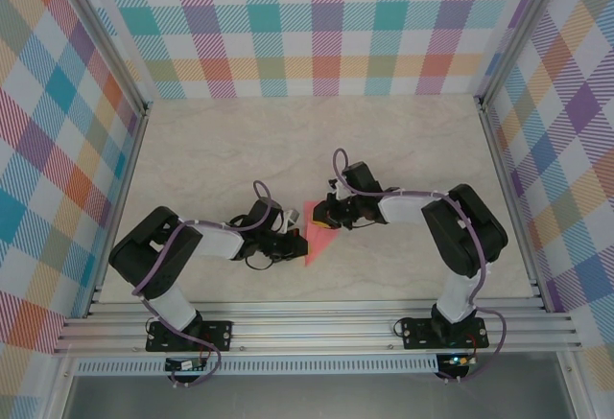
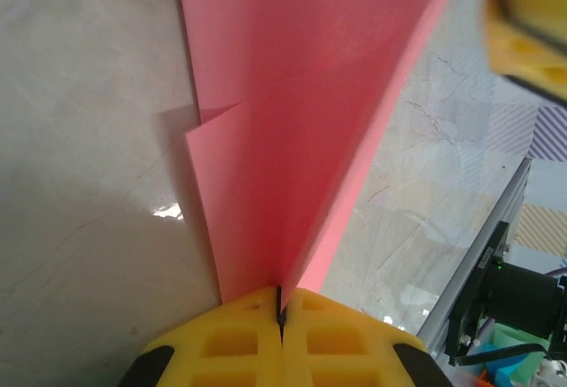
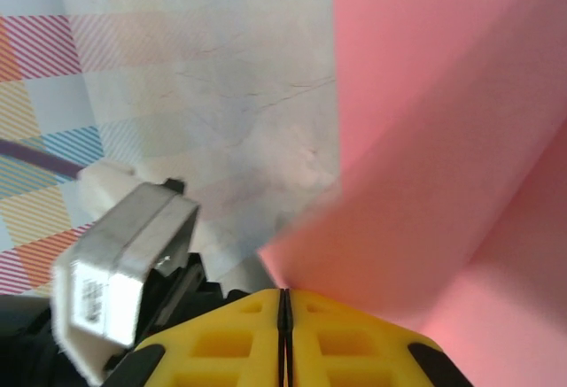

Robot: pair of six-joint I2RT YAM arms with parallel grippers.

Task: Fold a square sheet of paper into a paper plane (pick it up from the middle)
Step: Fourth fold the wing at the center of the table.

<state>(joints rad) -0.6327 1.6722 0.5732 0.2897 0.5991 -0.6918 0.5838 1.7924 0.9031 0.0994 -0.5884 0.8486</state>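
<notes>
- Pink paper [image 1: 315, 230], creased into a narrow wedge, sits mid-frame in the top view.
- Our left gripper [image 2: 281, 312] pinches its narrow end; our right gripper [image 3: 284, 303] is slightly open beside it, hold unclear.
- We judge the wing folds remain.

Light is bright and even from above, shadows soft. A small glare spot marks the counter [image 2: 89, 254] beside the pink paper [image 2: 292, 139], whose edge blurs in the right wrist view.
</notes>
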